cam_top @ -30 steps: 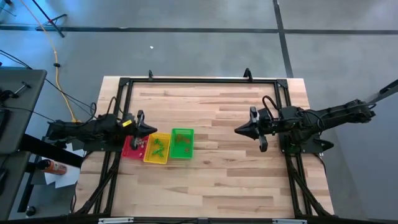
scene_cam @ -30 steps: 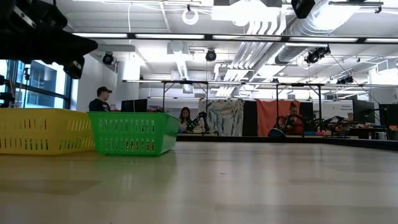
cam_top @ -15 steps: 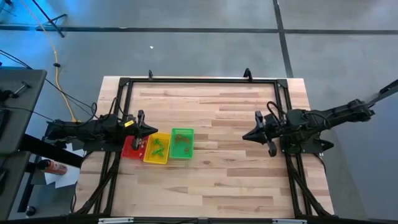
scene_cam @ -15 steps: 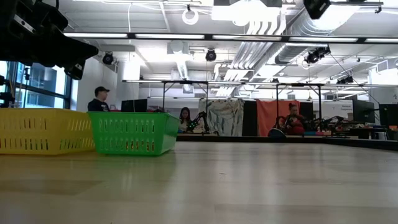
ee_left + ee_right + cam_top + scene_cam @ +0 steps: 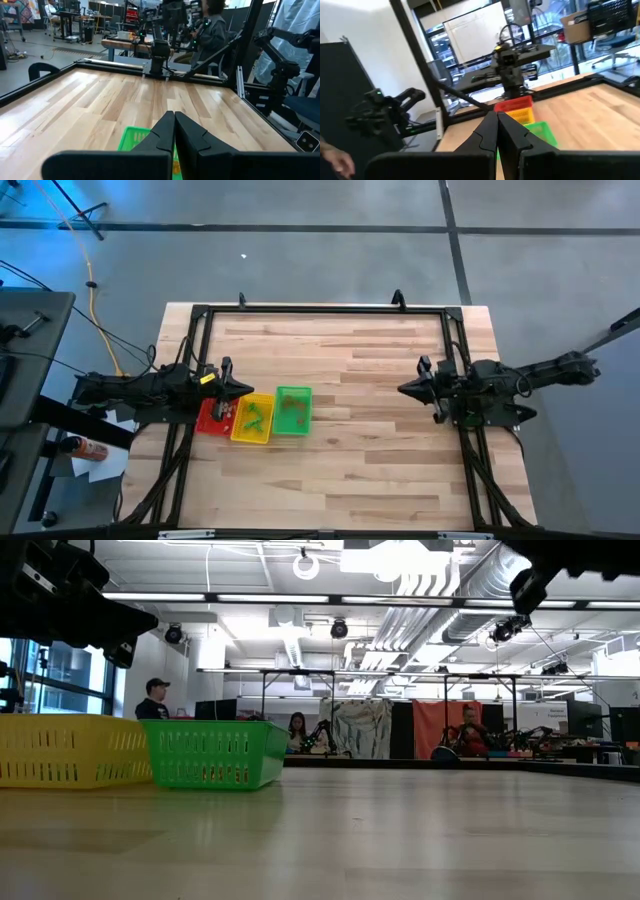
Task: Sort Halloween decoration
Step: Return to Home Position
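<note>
Beyond the table's far edge, the low view takes in a wide workshop with ceiling ducts and strip lights. A person in a cap [image 5: 152,702] is at the left and others sit farther right. Pale wood planks make up the table [image 5: 340,360], which is ringed by a black frame.

On the left side, the left arm reaches in. The left pincer [image 5: 247,388] hangs over the far edge where the red tray [image 5: 205,425] meets the yellow tray [image 5: 250,438]. The low view shows the arm raised clear above the trays. In the left wrist view its two fingers [image 5: 165,131] are pressed together with nothing between them.

The three trays stand touching in a row: red, then yellow, then the green tray [image 5: 307,420]. The Halloween decoration [image 5: 254,416] lies inside them as tiny bits. Green ones sit in the yellow tray and darker specks in the green tray. What the red tray holds is too small and too covered by the pincer to tell.

Right of the trays comes a broad stretch of bare planks. At the right side the right pincer [image 5: 403,389] hangs above the table, well apart from the trays and pointing toward them. Its fingers [image 5: 489,131] are closed against each other and grip nothing.
</note>
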